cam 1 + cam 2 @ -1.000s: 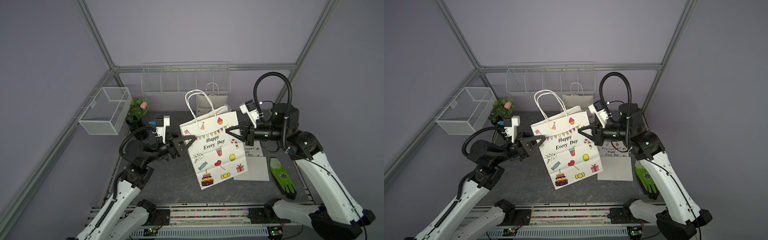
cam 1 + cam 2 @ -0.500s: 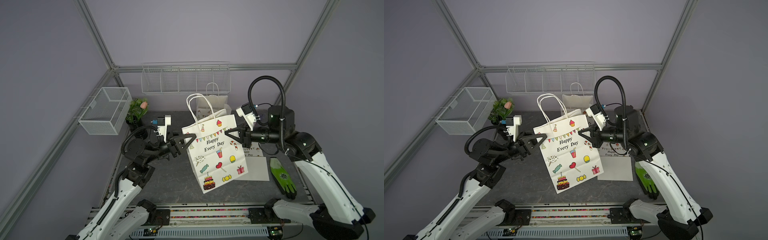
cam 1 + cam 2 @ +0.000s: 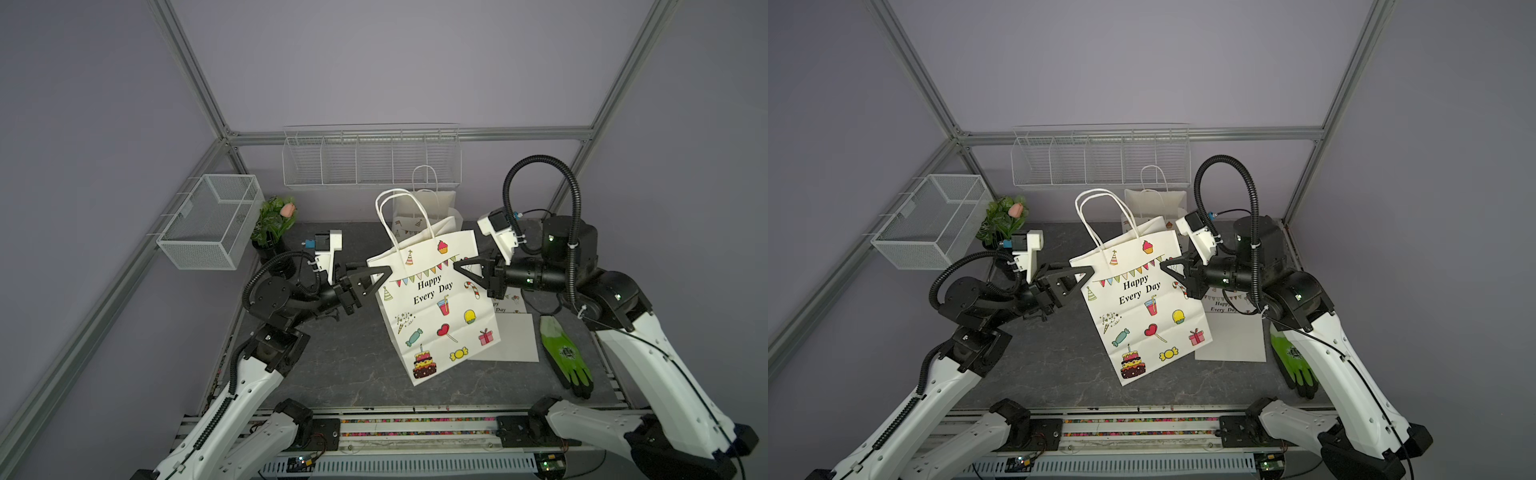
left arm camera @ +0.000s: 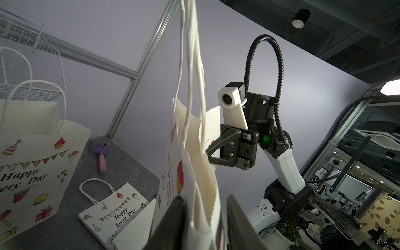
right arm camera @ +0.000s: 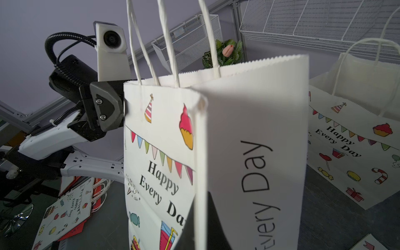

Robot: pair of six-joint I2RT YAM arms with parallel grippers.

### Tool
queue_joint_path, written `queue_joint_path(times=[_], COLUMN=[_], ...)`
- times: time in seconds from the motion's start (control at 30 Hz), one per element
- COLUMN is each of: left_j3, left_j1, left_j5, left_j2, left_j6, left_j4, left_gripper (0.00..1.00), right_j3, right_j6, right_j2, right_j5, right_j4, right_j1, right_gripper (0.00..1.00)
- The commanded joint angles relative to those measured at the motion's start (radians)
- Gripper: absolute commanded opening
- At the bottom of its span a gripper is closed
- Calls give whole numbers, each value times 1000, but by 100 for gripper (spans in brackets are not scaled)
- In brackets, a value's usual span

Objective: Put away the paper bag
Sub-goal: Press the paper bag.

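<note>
The white "Happy Every Day" paper bag (image 3: 436, 307) (image 3: 1142, 307) hangs tilted above the table between both arms. My right gripper (image 3: 457, 266) (image 3: 1163, 264) is shut on its right side fold; in the right wrist view the dark fingers (image 5: 188, 227) pinch that crease of the bag (image 5: 249, 129). My left gripper (image 3: 384, 276) (image 3: 1088, 276) reaches the bag's upper left corner. In the left wrist view its jaws (image 4: 204, 197) straddle the bag's edge (image 4: 190, 177): one finger is against the paper, the other a little apart. The twisted handles stand upward.
A second printed bag (image 3: 424, 208) stands at the back, and a flat one (image 3: 511, 332) lies under the held bag's right side. A green glove (image 3: 565, 357) lies at the right. A mesh basket (image 3: 208, 224), wire rack (image 3: 370, 160) and potted plant (image 3: 274, 220) line the walls.
The right arm has carried the bag slightly lower and to the right. My left gripper has stayed at the bag's left corner and its jaws have narrowed around the edge.
</note>
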Motion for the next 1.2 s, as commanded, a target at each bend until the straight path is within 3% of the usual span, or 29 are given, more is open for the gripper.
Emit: queue_joint_path(times=[0.0, 0.2, 0.87, 0.93, 1.03, 1.1, 1.13, 1.17], left_j3=[4, 1, 14, 28, 78, 142, 175, 215], left_j1=[-6, -5, -5, -5, -4, -4, -4, -4], left_j5=[-10, -15, -47, -50, -59, -58, -52, -42], left_j2=[3, 10, 18, 16, 11, 16, 21, 31], left_j6=[-4, -3, 28, 55, 140, 216, 254, 294], left_j4=[18, 16, -61, -109, -252, -396, -457, -539], left_gripper=[35, 34, 1, 0, 0, 0, 0, 0], right_j3=[-22, -30, -33, -35, -32, -34, -39, -47], right_j6=[-2, -13, -14, -18, -37, -50, -47, -36], right_j2=[-20, -26, -39, -43, -48, -55, -59, -69], right_j5=[37, 90, 140, 143, 143, 78, 28, -51], right_j4=[44, 45, 38, 35, 9, 2, 9, 28], right_j1=[14, 46, 65, 64, 48, -1, -34, -88], right_gripper=[7, 7, 10, 25, 69, 96, 97, 92])
